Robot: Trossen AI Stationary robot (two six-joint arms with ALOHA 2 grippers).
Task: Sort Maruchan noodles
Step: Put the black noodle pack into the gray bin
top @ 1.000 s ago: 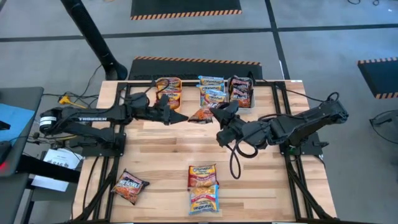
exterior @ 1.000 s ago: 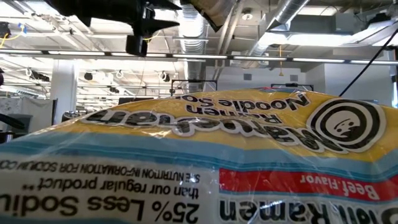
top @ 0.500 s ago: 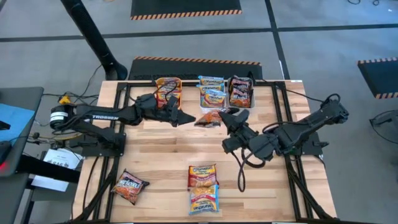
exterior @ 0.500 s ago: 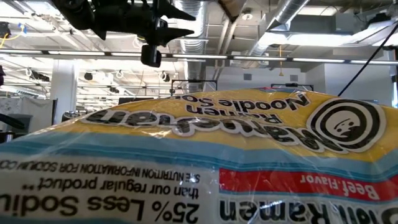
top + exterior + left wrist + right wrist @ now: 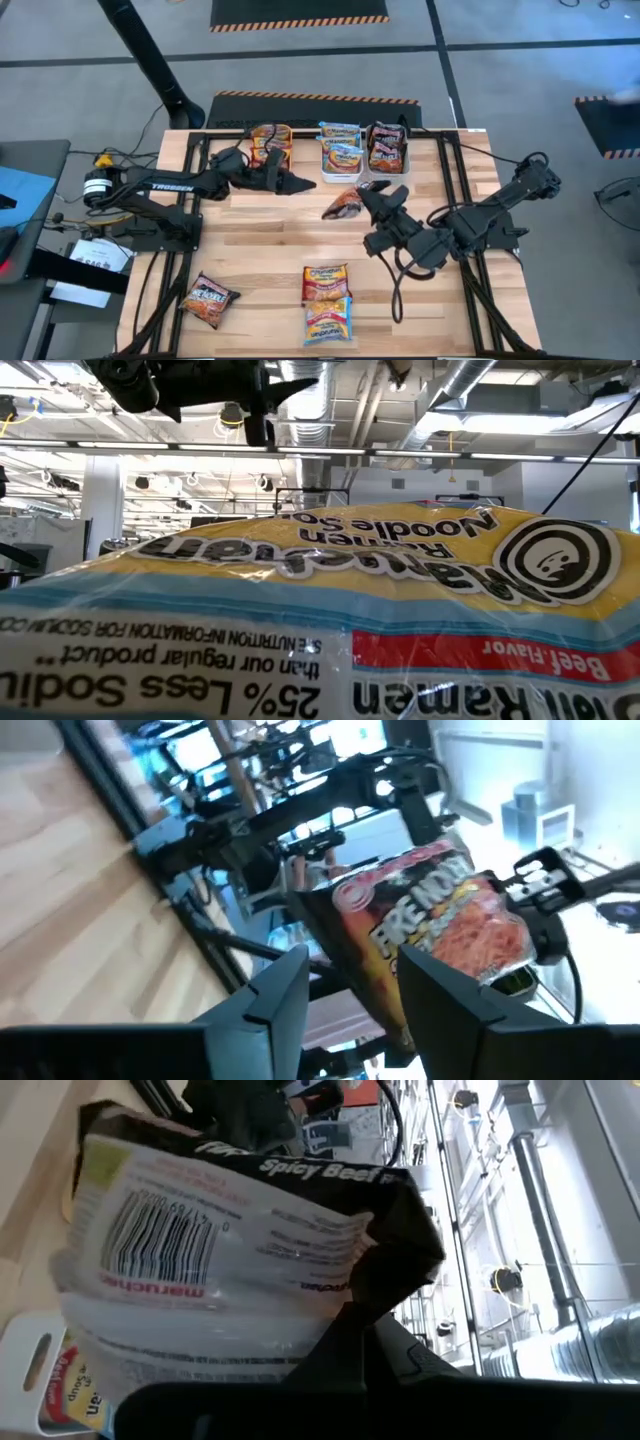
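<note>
Noodle packet (image 5: 342,203) — dark spicy-beef wrapper — is up off the table: the right gripper (image 5: 362,196) now pinches it above mid-table, near the bins (image 5: 388,176). The left gripper (image 5: 300,184), fingers spread and empty, is close by — sorting this packet is next.

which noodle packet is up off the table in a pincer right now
The dark maroon packet just below the bins, pinched by the right pincer. The three loose packets at the near edge lie flat on the table; the rest sit in bins.
</note>
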